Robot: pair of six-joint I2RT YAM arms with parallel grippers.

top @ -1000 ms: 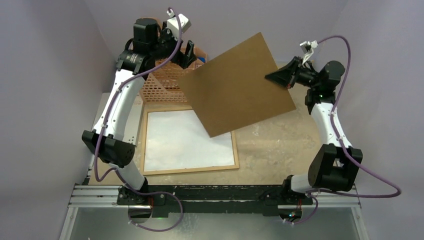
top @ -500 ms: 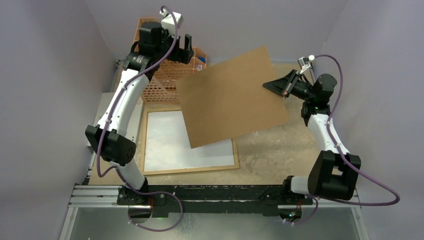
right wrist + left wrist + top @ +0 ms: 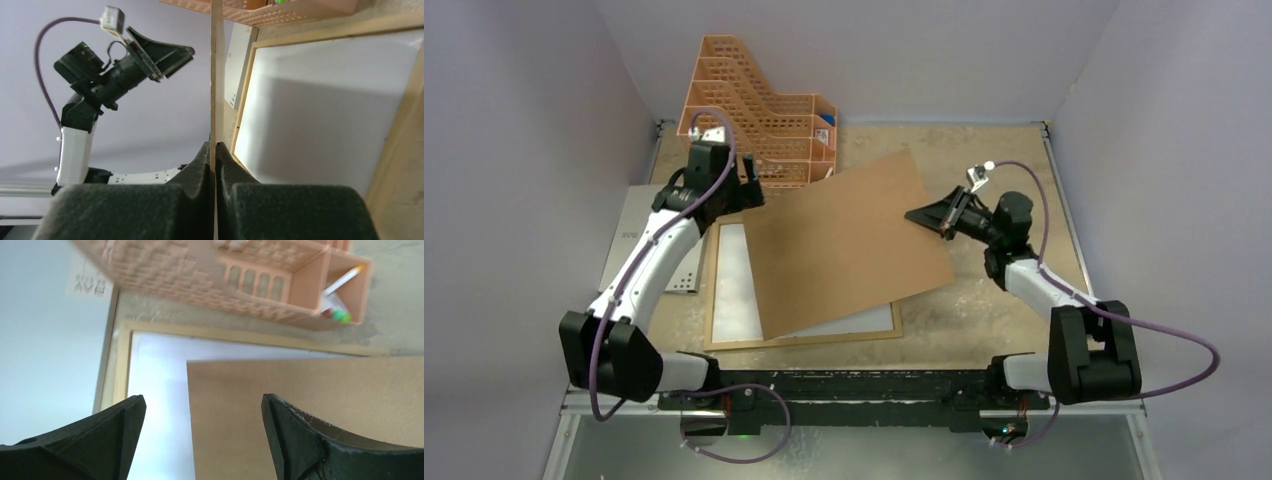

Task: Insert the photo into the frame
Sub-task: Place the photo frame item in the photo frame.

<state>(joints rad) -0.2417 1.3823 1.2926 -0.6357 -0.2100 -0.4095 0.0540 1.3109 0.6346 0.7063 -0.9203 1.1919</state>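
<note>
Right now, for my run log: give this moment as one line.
right gripper: shut on brown fibreboard backing board, above thin light-wood rectangular frame | left gripper: open, empty | rectangular photo: white back up, inside frame

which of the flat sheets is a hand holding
The brown board: the right hand pinches its edge, holding it over the frame. The photo and the grey sheet lie flat, ungripped.

I observe the frame [image 3: 804, 339], thin light wood, lying flat on the surface at near left. The photo [image 3: 735, 290] lies inside it, plain white side up, its right part hidden under a tilted brown board [image 3: 844, 245].
</note>
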